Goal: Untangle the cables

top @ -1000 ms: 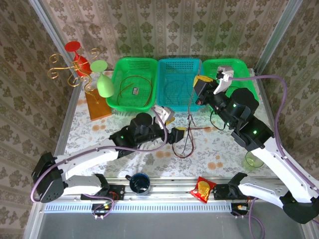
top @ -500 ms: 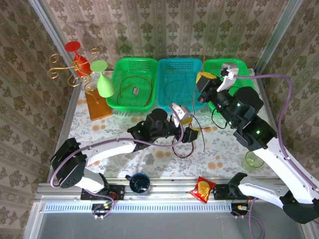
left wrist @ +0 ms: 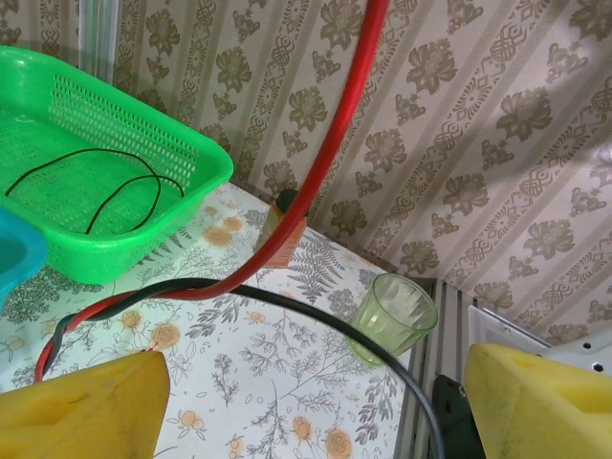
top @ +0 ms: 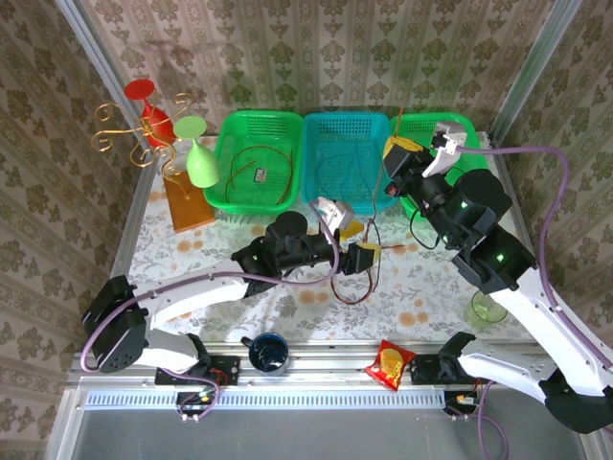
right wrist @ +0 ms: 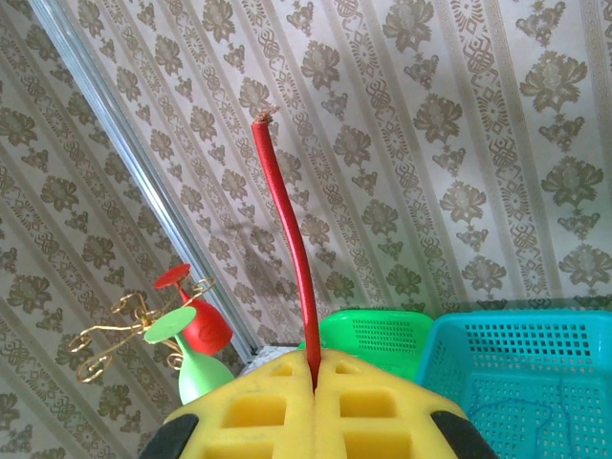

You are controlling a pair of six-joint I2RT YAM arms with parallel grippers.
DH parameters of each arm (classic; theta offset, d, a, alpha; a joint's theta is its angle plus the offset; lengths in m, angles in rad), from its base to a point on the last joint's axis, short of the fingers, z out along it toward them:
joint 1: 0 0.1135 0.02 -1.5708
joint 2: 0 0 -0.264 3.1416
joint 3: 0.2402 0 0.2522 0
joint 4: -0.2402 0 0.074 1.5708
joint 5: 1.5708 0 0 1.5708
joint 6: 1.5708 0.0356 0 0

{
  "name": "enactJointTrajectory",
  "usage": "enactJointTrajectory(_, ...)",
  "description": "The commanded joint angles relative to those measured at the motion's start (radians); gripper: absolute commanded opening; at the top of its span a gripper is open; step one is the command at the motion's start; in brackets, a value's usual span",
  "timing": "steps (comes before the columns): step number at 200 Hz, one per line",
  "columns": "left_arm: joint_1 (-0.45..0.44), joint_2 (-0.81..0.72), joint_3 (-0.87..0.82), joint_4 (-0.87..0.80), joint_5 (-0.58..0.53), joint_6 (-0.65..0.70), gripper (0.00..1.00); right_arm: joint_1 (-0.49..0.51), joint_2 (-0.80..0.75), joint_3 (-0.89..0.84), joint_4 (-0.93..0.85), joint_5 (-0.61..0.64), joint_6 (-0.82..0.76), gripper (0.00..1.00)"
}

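Note:
My right gripper (top: 397, 151) hangs above the right green basket (top: 421, 119), shut on a red cable (top: 375, 206) that drops to the table. In the right wrist view its yellow pads (right wrist: 249, 411) pinch that red cable (right wrist: 287, 249), whose end sticks up above them. The cable runs down to a tangle of red and black cables (top: 356, 280) on the table's middle. My left gripper (top: 360, 245) is open beside the hanging strand. In the left wrist view, the red cable (left wrist: 325, 153) and a black cable (left wrist: 316, 311) cross ahead of its spread fingers (left wrist: 86, 406).
Three baskets stand at the back: left green (top: 259, 115) with a reddish cable, blue (top: 345, 117), and right green (left wrist: 143, 225) with a black cable (left wrist: 96, 182). A goblet rack (top: 153, 125), a dark mug (top: 268, 352), a snack packet (top: 391, 364) and a green cup (top: 488, 309) sit around.
My right gripper has kept the red cable held up near the right basket. My left arm has swung right, bringing its open gripper next to the hanging strand.

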Motion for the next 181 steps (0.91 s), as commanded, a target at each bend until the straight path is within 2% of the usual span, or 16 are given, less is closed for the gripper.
enactJointTrajectory(1, -0.026, 0.017, 0.008, 0.075, -0.005, -0.037, 0.81, -0.003, -0.001, -0.02, 0.052, 0.033, 0.016, 0.0)
enactJointTrajectory(22, -0.051, 0.096, 0.098, -0.021, -0.054, -0.022, 0.77, -0.004, 0.004, -0.029, 0.076, 0.04, 0.037, 0.0)
enactJointTrajectory(43, -0.054, 0.149, 0.158, -0.143, -0.145, -0.031, 0.67, -0.004, 0.002, -0.016, 0.063, 0.055, 0.024, 0.0)
enactJointTrajectory(53, -0.054, 0.155, 0.155, -0.141, -0.175, -0.038, 0.58, -0.005, -0.003, -0.006, 0.051, 0.06, 0.008, 0.0)
enactJointTrajectory(79, -0.052, 0.132, 0.104, -0.07, -0.202, -0.051, 0.19, -0.008, -0.02, 0.006, 0.022, 0.079, -0.039, 0.0)
enactJointTrajectory(97, -0.048, 0.094, 0.07, -0.068, -0.217, -0.045, 0.0, -0.014, -0.034, 0.001, 0.014, 0.098, -0.066, 0.0)
enactJointTrajectory(134, -0.023, -0.038, 0.022, -0.201, -0.266, 0.024, 0.0, -0.037, -0.068, -0.015, 0.011, 0.153, -0.104, 0.0)
enactJointTrajectory(161, 0.008, -0.133, 0.009, -0.298, -0.273, 0.072, 0.0, -0.053, -0.079, -0.017, -0.001, 0.146, -0.104, 0.0)
enactJointTrajectory(169, 0.015, -0.151, 0.007, -0.312, -0.262, 0.089, 0.18, -0.055, -0.076, -0.015, -0.004, 0.129, -0.097, 0.0)
enactJointTrajectory(174, 0.019, -0.161, 0.009, -0.315, -0.247, 0.105, 0.33, -0.056, -0.074, -0.013, -0.005, 0.115, -0.092, 0.0)
enactJointTrajectory(181, 0.023, -0.175, 0.011, -0.316, -0.224, 0.13, 0.42, -0.056, -0.069, -0.01, -0.01, 0.088, -0.082, 0.0)
